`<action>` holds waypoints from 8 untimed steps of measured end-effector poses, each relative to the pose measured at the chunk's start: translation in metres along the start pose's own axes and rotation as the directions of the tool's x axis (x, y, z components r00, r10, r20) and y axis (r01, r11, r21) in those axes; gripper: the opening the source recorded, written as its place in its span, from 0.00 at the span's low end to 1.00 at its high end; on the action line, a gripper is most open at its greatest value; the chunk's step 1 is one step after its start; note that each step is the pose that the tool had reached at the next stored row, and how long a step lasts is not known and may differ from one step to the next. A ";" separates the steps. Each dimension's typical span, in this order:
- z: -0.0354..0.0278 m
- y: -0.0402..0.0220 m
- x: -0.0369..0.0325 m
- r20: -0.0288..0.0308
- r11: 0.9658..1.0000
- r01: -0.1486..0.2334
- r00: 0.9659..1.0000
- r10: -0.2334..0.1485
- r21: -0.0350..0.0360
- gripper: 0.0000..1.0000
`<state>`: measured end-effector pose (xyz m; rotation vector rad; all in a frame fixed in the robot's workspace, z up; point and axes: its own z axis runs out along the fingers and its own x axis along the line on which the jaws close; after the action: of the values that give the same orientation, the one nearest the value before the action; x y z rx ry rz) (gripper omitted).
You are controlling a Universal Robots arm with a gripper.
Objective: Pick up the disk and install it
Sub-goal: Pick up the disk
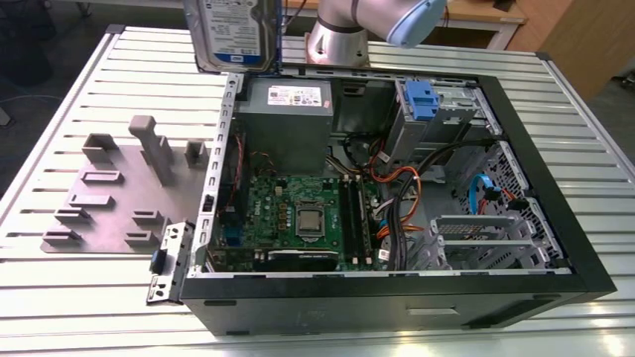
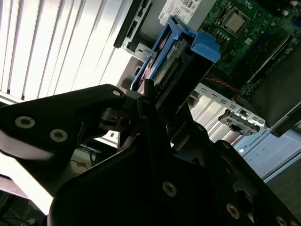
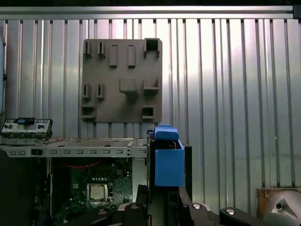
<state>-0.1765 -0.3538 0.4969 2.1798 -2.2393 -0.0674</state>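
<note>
My gripper [image 2: 151,96] clamps the disk [image 2: 175,59] high near the case [image 1: 566,223]; I'd carry it level, clear of the cables [image 1: 397,178].

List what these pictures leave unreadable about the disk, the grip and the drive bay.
1. Exterior view: the top edge cuts off the disk's upper end and what holds it.
2. Second wrist view: the gripper's dark body covers the disk's lower end, so the contact spots are hidden.
3. Exterior view: the drive bay's inside is shadowed behind the blue tab; free or occupied, cannot tell.
</note>
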 end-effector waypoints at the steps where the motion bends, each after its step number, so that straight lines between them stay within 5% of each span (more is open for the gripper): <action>1: -0.0002 -0.0049 -0.0001 0.000 1.000 0.000 1.000 0.000 0.000 0.35; 8: -0.0015 -0.0366 -0.0010 0.000 1.000 0.000 1.000 0.000 -0.001 0.35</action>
<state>-0.1399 -0.3537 0.4968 2.1794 -2.2390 -0.0681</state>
